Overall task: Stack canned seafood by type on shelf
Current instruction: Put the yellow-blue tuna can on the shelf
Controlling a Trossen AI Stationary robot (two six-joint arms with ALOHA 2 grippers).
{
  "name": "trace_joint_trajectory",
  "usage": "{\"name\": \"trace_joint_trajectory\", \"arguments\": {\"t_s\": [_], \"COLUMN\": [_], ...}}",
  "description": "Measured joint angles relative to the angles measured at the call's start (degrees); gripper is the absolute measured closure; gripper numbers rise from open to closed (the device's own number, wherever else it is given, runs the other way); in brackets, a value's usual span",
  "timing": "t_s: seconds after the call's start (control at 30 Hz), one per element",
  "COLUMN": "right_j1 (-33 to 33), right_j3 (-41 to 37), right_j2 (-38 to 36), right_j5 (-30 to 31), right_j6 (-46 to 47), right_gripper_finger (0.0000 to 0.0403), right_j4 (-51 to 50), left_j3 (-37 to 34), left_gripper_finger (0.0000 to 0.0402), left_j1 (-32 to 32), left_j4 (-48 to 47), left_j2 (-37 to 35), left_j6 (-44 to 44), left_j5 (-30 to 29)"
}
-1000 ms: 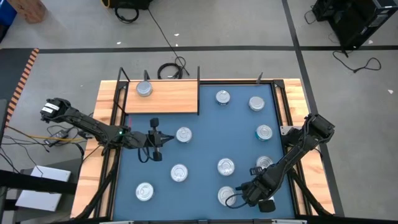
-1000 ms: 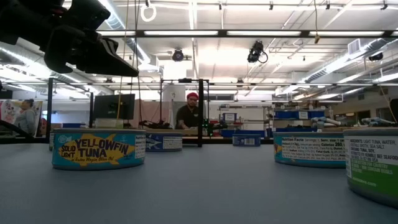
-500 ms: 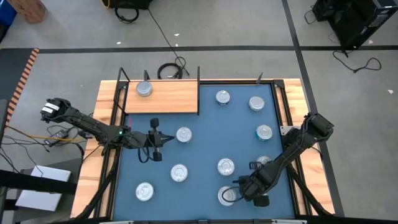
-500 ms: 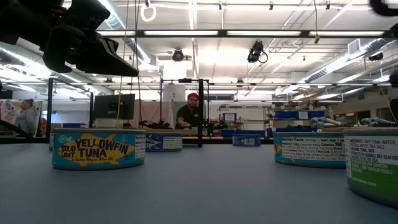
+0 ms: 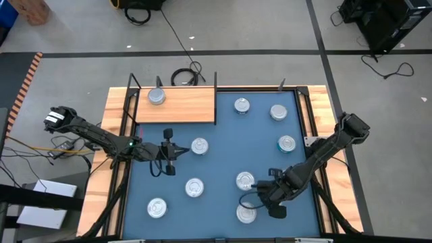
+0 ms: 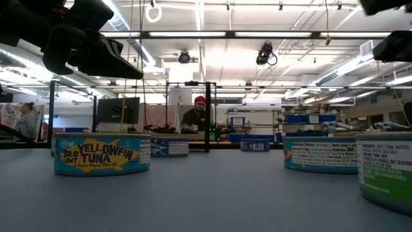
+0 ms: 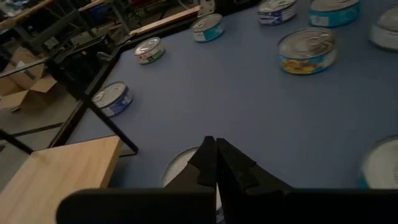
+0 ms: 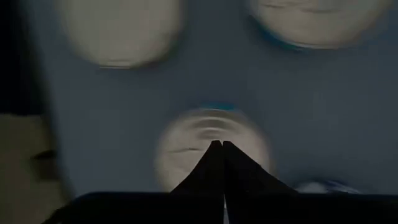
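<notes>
Presently both clenched, empty: right end effector (image 5: 271, 196) over tins; left end effector (image 5: 185, 150) beside tin (image 5: 199, 146).

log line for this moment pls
left gripper: jaws shut, empty, by shelf | right gripper: jaws shut, empty, over mat | shelf: one tin

Left tool (image 5: 181, 152) and right tool (image 5: 248, 197) both closed, arms reaching inward

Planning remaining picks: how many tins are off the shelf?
8 tins on the blue mat: two far-right, one right edge, one beside the left tool, two mid-near, two near edge. The right arm may hide another.
</notes>
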Motion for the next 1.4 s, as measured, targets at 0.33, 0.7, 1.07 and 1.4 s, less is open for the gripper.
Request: {"name": "trace_joint_trajectory", "arguments": {"t_s": [0.33, 0.7, 1.07, 1.4], "right_j1": [-0.8, -5.9, -18.2, -22.6], "right_j3": [0.0, 0.0, -0.1, 2.0], "right_j2": [7.4, 7.5, 7.6, 4.1], "right_j5": [-0.3, 9.9, 21.7, 11.6], "right_j6": [-1.5, -0.2, -7.9, -14.2], "right_gripper_finger": [0.0402, 0.0402, 0.0402, 0.0402], "right_j4": [-1.6, -7.9, -12.5, -10.0], "left_j3": [0.0, 0.0, 0.0, 0.0], "left_gripper_finger": [0.0398, 0.0398, 0.0398, 0.0398], "left_j1": [-0.4, -1.1, -1.1, -1.1], "left_j4": [0.0, 0.2, 0.1, -0.1], "left_j2": [0.0, 0.0, 0.0, 0.0], "left_j6": [-0.3, -0.3, -4.2, -4.4], "left_j5": [2.0, 2.0, 2.4, 2.8]}}
